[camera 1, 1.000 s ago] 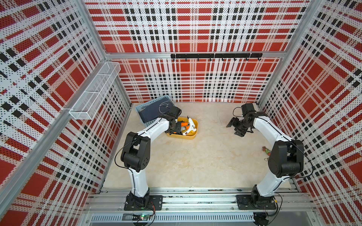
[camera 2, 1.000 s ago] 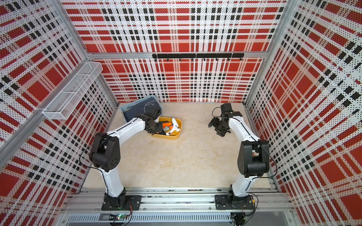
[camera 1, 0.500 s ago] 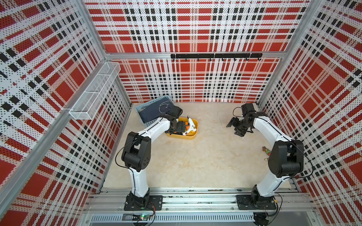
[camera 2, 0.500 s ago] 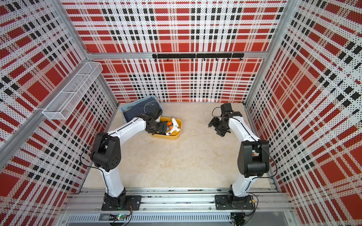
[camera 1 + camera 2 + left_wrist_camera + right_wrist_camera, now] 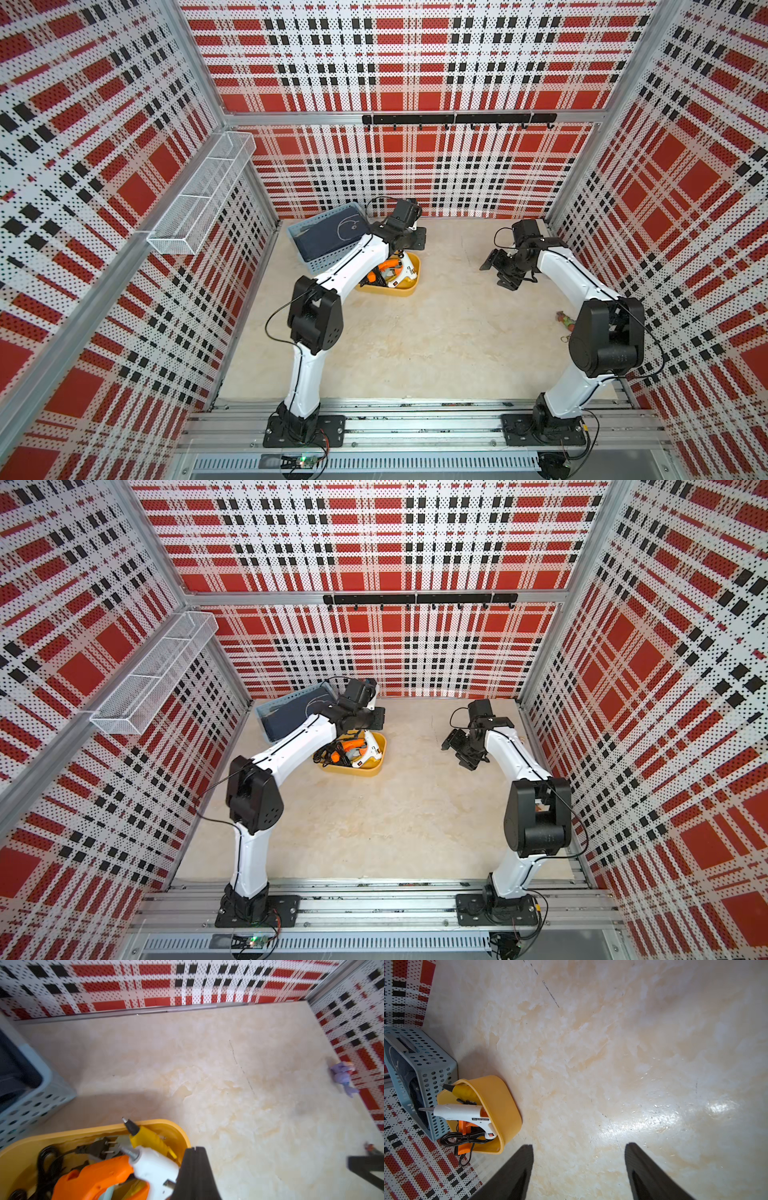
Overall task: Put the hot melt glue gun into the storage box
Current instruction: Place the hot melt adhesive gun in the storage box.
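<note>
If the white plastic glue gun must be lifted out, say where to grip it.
Likely the barrel of the white glue gun, from above, jaws across it: it lies topmost in the yellow plastic tub, handle down by black cord.

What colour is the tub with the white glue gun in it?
The tub is plain yellow, with solid walls; the right wrist view shows it best.

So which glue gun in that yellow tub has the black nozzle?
The small yellow plastic glue gun; its nozzle is black, while the white plastic glue gun beside it has a bare metal nozzle.
</note>
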